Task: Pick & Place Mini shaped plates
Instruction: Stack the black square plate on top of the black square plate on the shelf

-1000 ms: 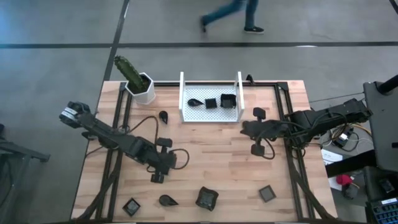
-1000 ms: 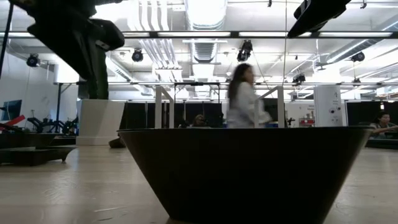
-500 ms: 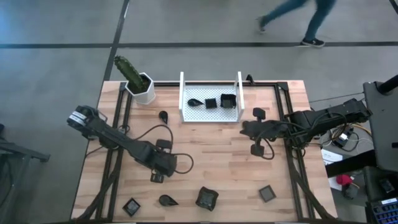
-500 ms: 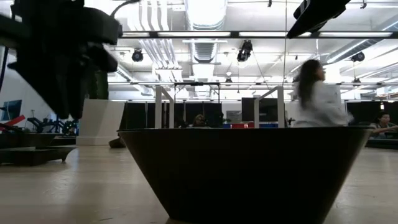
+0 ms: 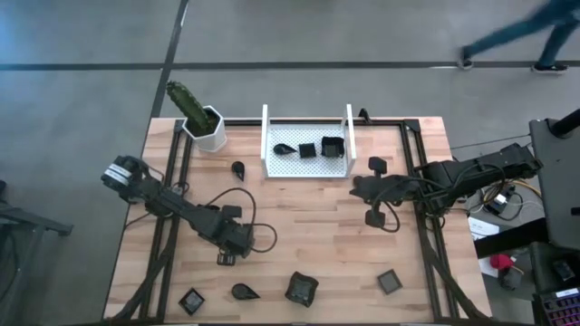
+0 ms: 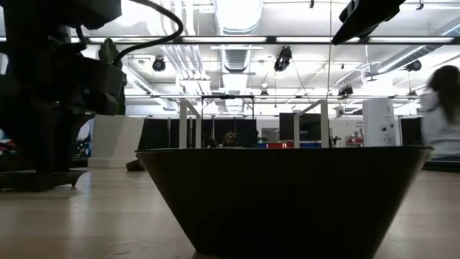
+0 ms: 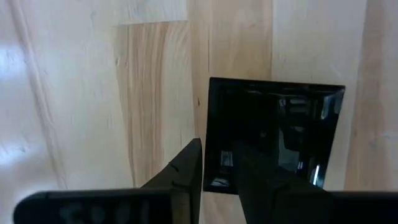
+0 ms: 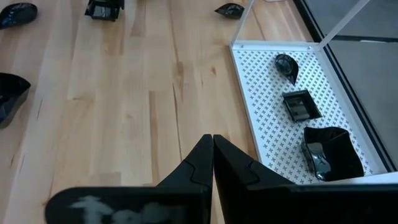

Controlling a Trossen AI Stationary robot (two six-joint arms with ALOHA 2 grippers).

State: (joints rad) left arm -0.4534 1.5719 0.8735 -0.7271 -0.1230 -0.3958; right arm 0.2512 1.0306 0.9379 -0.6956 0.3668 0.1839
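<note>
Mini shaped plates (image 5: 302, 288) lie on a pale wood-plank tabletop (image 5: 317, 226) over grey floor: three in the white tray (image 5: 306, 166), six outside. Left gripper (image 5: 227, 258) released above one; right gripper (image 5: 373, 191) clenched, empty.

So there's a light wood tabletop (image 5: 299, 226) with a white perforated tray (image 5: 306, 163) sitting near the back edge. A white pot (image 5: 210, 129) with a green cactus (image 5: 187, 101) is in the back left corner. A person (image 5: 521, 32) is walking across the grey floor (image 5: 82, 81) behind.
</note>
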